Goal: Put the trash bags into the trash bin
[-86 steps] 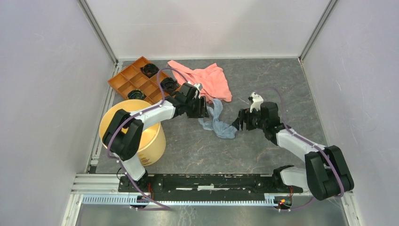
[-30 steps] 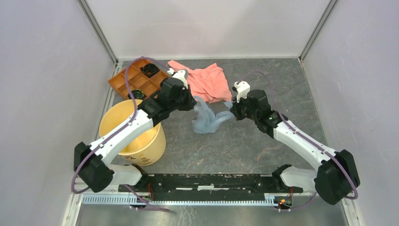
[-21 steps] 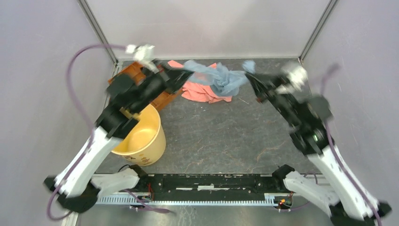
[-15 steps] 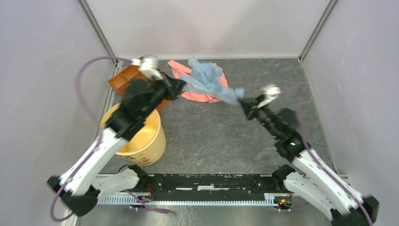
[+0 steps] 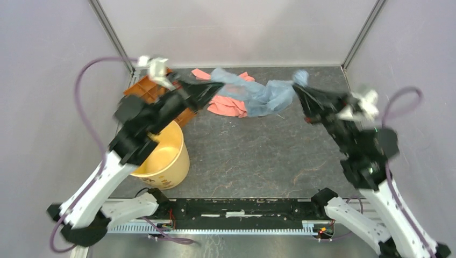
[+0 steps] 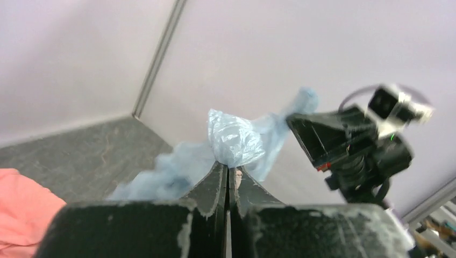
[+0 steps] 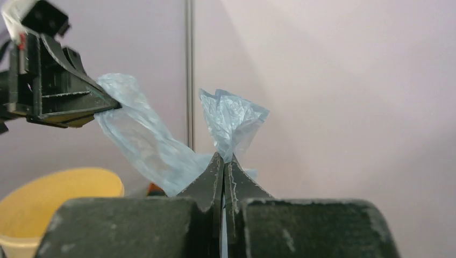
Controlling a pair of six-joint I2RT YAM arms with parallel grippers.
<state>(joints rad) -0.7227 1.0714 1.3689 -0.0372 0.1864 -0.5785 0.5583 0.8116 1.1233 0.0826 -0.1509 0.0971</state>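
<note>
The left gripper (image 6: 227, 171) pinches one end of the blue bag (image 5: 262, 97), the right gripper (image 7: 223, 160) the other, both clamped tight. The bag sags between them at upper centre, over the pink cloth (image 5: 228, 106). The bin (image 5: 173, 166) stands at lower left. Best, I judge: swing both ends over its mouth together, then bring them closer and lower.
</note>
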